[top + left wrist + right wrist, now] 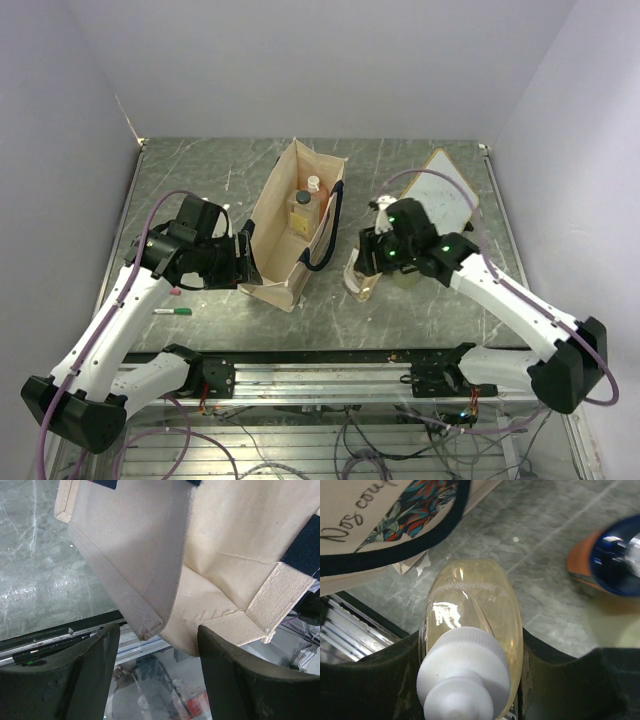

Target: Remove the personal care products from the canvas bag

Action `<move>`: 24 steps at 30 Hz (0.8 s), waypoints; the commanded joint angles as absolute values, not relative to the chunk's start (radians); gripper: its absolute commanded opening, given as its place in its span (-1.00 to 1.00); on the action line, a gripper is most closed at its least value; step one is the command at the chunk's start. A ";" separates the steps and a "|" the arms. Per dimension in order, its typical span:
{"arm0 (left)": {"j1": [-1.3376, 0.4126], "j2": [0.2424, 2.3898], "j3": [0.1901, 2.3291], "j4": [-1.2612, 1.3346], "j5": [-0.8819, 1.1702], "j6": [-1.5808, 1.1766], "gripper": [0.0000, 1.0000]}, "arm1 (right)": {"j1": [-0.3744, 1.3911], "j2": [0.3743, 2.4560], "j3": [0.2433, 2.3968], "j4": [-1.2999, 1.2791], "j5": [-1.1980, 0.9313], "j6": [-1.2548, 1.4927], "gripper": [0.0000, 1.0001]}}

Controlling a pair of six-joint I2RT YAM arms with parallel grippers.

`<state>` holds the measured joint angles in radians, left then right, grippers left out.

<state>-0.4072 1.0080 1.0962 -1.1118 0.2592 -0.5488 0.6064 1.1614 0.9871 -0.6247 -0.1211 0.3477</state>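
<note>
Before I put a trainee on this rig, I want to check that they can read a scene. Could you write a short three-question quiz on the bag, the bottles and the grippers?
1. True or false: the right gripper is empty.
2. In the top view, how many bottles show inside the canvas bag? A none, B two, C five.
3. Fill in: the marker pen lying on the table is ___ in colour.

Key: 1 false, it is shut on the clear yellowish bottle with a white cap. 2 B. 3 green.
</note>
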 commanded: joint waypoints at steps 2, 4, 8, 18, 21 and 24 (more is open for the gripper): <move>-0.405 1.003 1.109 -1.141 0.287 -0.533 0.47 | 0.732 1.217 0.980 -0.404 0.099 0.315 -1.00; -0.405 1.001 1.112 -1.145 0.283 -0.535 0.47 | 0.737 1.227 0.965 -0.375 0.149 0.316 -1.00; -0.405 0.988 1.105 -1.140 0.283 -0.548 0.47 | 0.738 1.241 0.926 -0.308 0.198 0.295 -1.00; -0.405 0.992 1.115 -1.138 0.276 -0.565 0.47 | 0.751 1.264 0.878 -0.260 0.219 0.241 -1.00; -0.406 1.001 1.135 -1.147 0.283 -0.570 0.47 | 0.753 1.267 0.872 -0.264 0.232 0.236 -1.00; -0.405 1.005 1.153 -1.163 0.277 -0.557 0.47 | 0.759 1.276 0.861 -0.256 0.258 0.236 -1.00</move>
<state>-0.4072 1.0035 1.1057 -1.1187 0.2584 -0.5610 0.7483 1.2892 0.8539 -0.3706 0.1989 0.2474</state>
